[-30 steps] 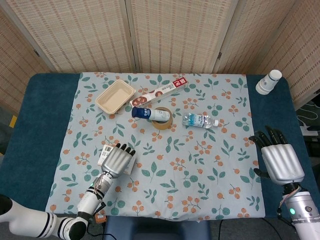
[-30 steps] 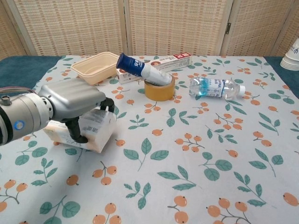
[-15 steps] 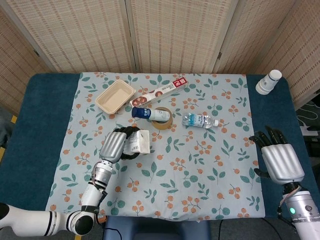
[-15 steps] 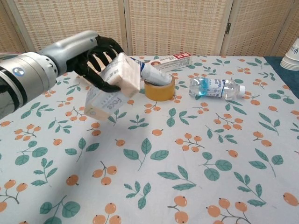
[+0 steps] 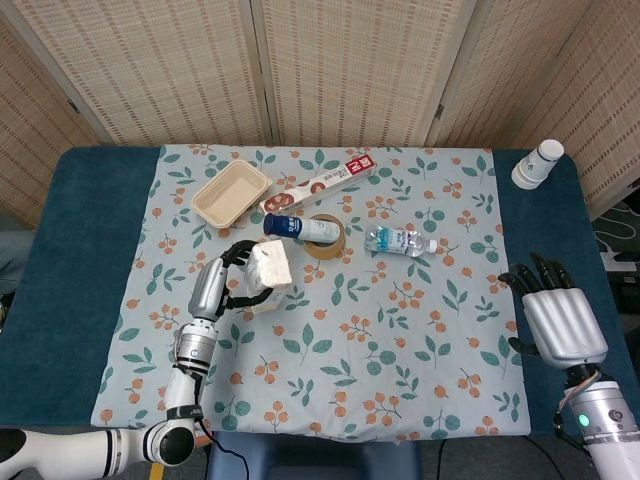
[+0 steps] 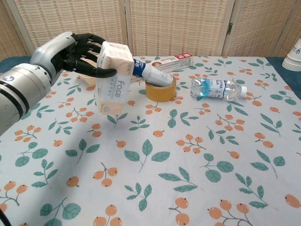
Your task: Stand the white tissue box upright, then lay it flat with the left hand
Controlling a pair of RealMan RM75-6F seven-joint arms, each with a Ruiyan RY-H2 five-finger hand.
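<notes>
The left hand [image 6: 70, 52] grips the white tissue box [image 6: 113, 77] near its top end, dark fingers [image 6: 96, 71] wrapped across the box face. The box hangs nearly upright, long axis vertical, with the printed word "face" running along its side. In the chest view its lower end sits just above the floral tablecloth [image 6: 188, 155]; whether it touches the cloth cannot be determined. In the head view the box [image 5: 270, 275] lies over the left half of the table, toward the middle, near the front of the beige tray [image 5: 230, 194].

The right hand [image 5: 560, 320] hovers over the blue table surface [image 5: 60, 260] at the front right corner, palm down, fingers spread, holding nothing.

Other items on the cloth:
- The beige tray stands toward the back left.
- A long red-and-white carton [image 5: 320, 185] lies flat just beside the tray, along the back edge region.
- A tape roll [image 6: 161, 89] lies flat near the table centre, with a white tube with a blue cap [image 6: 146, 70] resting tilted in its hole.
- A clear water bottle [image 6: 217, 88] lies on its side to the right of the tape roll.
- A stack of white paper cups [image 5: 537, 163] stands at the back right corner, off the cloth.
</notes>
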